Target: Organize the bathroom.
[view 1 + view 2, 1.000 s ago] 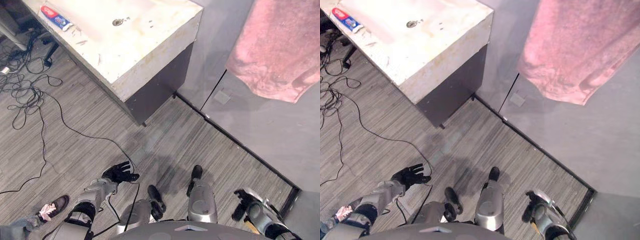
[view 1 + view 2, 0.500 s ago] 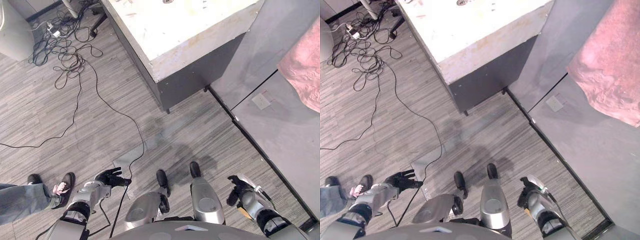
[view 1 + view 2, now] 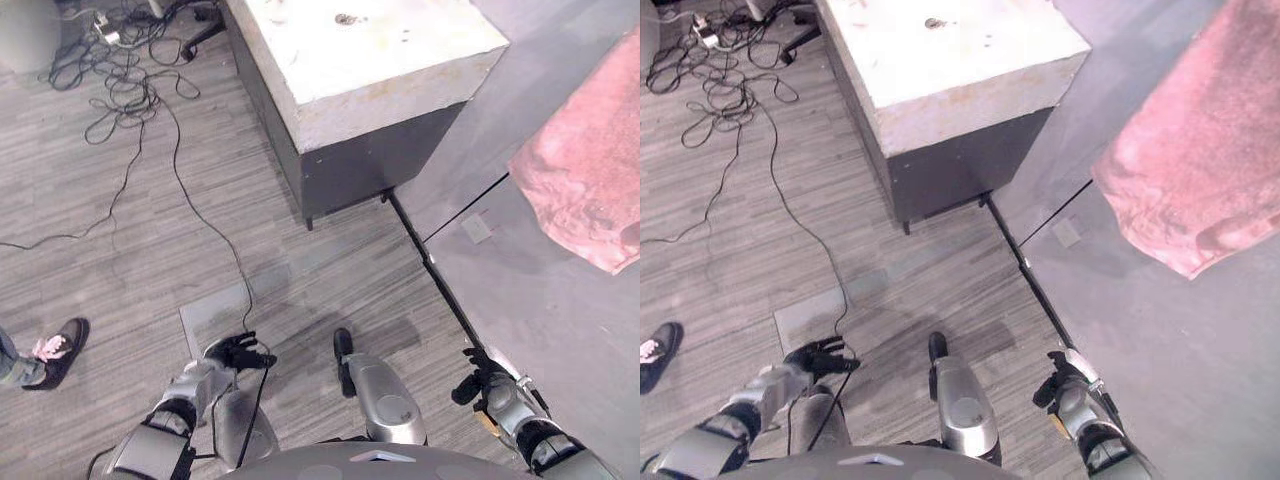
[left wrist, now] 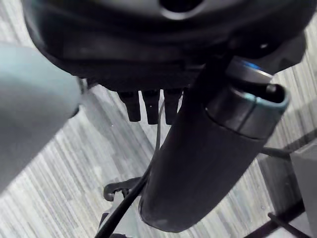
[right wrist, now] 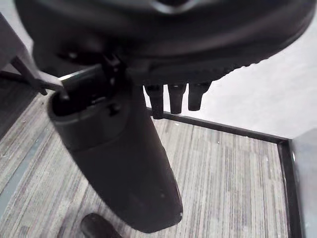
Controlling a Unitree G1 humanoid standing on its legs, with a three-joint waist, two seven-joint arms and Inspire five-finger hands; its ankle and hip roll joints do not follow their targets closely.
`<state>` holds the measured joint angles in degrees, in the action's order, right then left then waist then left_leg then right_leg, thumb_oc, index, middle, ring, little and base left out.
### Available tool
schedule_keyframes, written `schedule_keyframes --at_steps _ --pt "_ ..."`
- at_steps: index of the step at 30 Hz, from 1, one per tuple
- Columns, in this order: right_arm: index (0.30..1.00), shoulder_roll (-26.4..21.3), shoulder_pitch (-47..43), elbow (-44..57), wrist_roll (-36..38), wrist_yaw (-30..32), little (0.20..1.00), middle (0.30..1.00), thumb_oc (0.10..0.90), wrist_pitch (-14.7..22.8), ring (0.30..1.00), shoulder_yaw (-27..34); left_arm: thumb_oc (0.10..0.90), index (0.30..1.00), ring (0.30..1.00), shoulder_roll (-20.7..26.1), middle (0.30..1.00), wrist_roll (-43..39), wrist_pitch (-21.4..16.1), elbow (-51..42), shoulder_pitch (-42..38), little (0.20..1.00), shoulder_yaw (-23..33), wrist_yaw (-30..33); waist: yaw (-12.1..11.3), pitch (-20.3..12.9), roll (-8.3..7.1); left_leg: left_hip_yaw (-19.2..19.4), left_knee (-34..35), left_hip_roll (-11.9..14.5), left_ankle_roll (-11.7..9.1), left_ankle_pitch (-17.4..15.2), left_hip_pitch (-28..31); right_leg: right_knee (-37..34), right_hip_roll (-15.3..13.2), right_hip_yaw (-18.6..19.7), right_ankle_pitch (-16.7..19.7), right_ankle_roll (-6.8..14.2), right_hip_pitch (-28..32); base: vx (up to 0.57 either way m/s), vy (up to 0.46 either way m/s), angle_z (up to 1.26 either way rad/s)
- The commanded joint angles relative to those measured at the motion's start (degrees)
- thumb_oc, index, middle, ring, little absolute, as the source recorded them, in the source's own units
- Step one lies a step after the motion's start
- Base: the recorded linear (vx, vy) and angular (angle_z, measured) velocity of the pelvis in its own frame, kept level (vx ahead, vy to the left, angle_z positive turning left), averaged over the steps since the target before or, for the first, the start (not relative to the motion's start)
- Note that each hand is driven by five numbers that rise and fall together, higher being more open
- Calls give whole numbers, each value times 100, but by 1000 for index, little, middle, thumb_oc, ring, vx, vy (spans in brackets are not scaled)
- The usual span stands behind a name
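Note:
A white stone sink counter [image 3: 400, 60] on a dark cabinet [image 3: 370, 165] stands ahead, its drain [image 3: 346, 18] near the far edge. A pink towel [image 3: 585, 185] hangs against the grey wall to the right. My left hand [image 3: 235, 353] hangs low over the wooden floor, fingers straight and holding nothing; the left wrist view shows its thumb [image 4: 208, 163] and fingers [image 4: 148, 106] relaxed. My right hand [image 3: 480, 385] hangs low by the wall's base, also open and holding nothing, with its thumb [image 5: 119, 163] relaxed in the right wrist view.
Loose black cables [image 3: 110, 90] lie tangled on the floor to the left of the counter. A person's shoe [image 3: 58, 345] stands at the far left. A wall socket [image 3: 476, 228] sits low on the grey wall. A grey floor plate [image 3: 215, 315] lies in front of me.
The camera has swung, so the counter now sits at the upper middle and the towel at the right edge. Both hands stay low and open.

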<state>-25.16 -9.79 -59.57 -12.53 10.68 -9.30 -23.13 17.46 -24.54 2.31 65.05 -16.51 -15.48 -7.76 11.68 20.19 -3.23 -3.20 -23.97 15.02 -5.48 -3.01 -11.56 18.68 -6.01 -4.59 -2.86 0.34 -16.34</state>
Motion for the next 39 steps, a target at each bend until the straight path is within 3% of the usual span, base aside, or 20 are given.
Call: schedule_keyframes --at_steps 1,4,5,6,7,8,9,12,20,27,28,29,31,32,33,34,35,38,39 --pt "900 -455 -47 435 -84 108 900 900 800 161 900 115 800 900 900 -84 900 -135 -300 -575 254 900 196 198 264 57 543 941 657 -465 550 -208 412 615 206 1180 -396 452 -222 -173 586 21" --pt "900 -552 -203 480 -100 181 900 900 800 212 900 213 800 900 900 -133 900 -52 -295 -645 205 900 67 217 248 144 721 1120 544 -706 563 -427 284 534 -76 1267 -123 630 -365 -64 521 47" --pt "900 -609 -208 607 -391 56 900 900 800 218 900 338 800 900 900 7 900 -107 -266 -754 384 900 72 161 89 197 714 1268 414 -865 604 -694 288 140 -619 1163 512 770 -310 55 370 38" --pt "900 -614 -197 650 -474 4 900 900 800 236 900 350 800 900 900 49 900 -134 -220 -794 457 900 116 174 27 208 689 1310 408 -896 611 -769 322 61 -764 1058 692 795 -324 101 399 28" --pt "900 -604 -190 769 -694 -157 900 900 800 286 900 326 800 900 900 160 900 5 -87 -890 662 900 308 258 -139 249 617 1546 468 -863 630 -905 480 49 -966 656 840 845 -400 85 242 -7" --pt "900 -609 -207 861 -883 -291 900 900 800 314 900 288 800 900 900 239 900 15 -29 -901 794 900 421 313 -191 271 584 1766 555 -809 654 -906 612 113 -852 455 676 866 -438 100 246 -64" --pt "900 -644 -167 1052 -925 -410 900 900 800 250 900 229 800 900 900 340 900 -25 -34 -893 965 900 508 316 -160 256 538 1913 731 -823 686 -832 746 122 -532 330 478 869 -463 85 153 -139" --pt "900 -626 -29 1147 -810 -356 900 900 800 229 900 150 800 900 900 520 900 69 -126 -986 1162 900 569 174 -63 237 459 1949 1041 -1033 696 -766 934 -210 -95 60 521 852 -502 96 33 -115" --pt "900 -533 122 659 -763 27 900 900 800 465 900 262 800 900 900 321 900 49 -185 -1248 762 900 464 134 151 232 639 1913 1229 -1227 726 -560 866 -617 152 196 415 630 -136 78 -4 28" --pt "900 -537 308 589 -506 37 900 900 800 545 900 434 800 900 900 223 900 196 -136 -1228 625 900 374 205 279 188 714 1881 1288 -1152 658 -537 964 -531 178 277 291 577 -74 72 -17 -1" --pt "900 -534 333 578 -433 52 900 900 800 531 900 452 800 900 900 207 900 206 -146 -1192 647 900 401 194 304 138 730 1860 1186 -1130 625 -580 1017 -455 200 300 228 522 -86 127 -98 -4" --pt "900 -514 384 569 -326 119 900 900 800 498 900 468 800 900 900 193 900 241 -190 -1143 689 900 444 182 303 86 748 1680 417 -1027 406 -173 980 -398 306 317 143 348 -56 113 -99 -4" --pt "900 -469 436 586 -83 278 900 900 800 489 900 474 800 900 900 213 900 192 -308 -1094 736 900 464 211 268 68 686 1346 -659 -933 198 400 702 -387 431 345 99 132 40 131 -113 15" --pt "900 -427 448 565 236 419 900 900 800 501 900 485 800 900 900 217 900 186 -368 -1066 751 900 485 325 206 117 540 1133 -1590 -899 376 425 240 -343 489 418 38 -15 214 121 -83 15" --pt "900 -427 448 565 236 419 900 900 800 501 900 485 800 900 900 217 900 186 -368 -1066 751 900 485 325 206 117 540 1133 -1590 -899 376 425 240 -343 489 418 38 -15 214 162 -40 -32" --pt "900 -401 452 552 489 489 900 900 800 463 900 507 800 900 900 227 900 80 -336 -1082 770 900 500 440 142 149 429 986 -1795 -912 548 293 -108 -315 504 500 20 -60 358 315 245 -81" --pt "900 -271 505 451 928 670 900 900 800 410 900 649 800 900 900 270 900 4 -297 -1131 820 900 588 520 21 122 325 798 -420 -918 778 92 -65 -318 543 742 -65 61 590 345 307 -127" --pt "900 -169 513 450 1112 831 900 900 800 442 900 714 800 900 900 339 900 -221 -230 -1179 743 900 564 627 -87 152 396 235 999 -894 632 397 91 -255 614 1053 -170 225 602 190 375 -137" --pt "900 -145 482 490 1222 898 900 900 800 397 900 719 800 900 900 351 900 -209 -197 -1201 711 900 571 649 -119 182 403 138 969 -902 576 318 135 -135 528 1136 -239 298 574 84 360 -88"
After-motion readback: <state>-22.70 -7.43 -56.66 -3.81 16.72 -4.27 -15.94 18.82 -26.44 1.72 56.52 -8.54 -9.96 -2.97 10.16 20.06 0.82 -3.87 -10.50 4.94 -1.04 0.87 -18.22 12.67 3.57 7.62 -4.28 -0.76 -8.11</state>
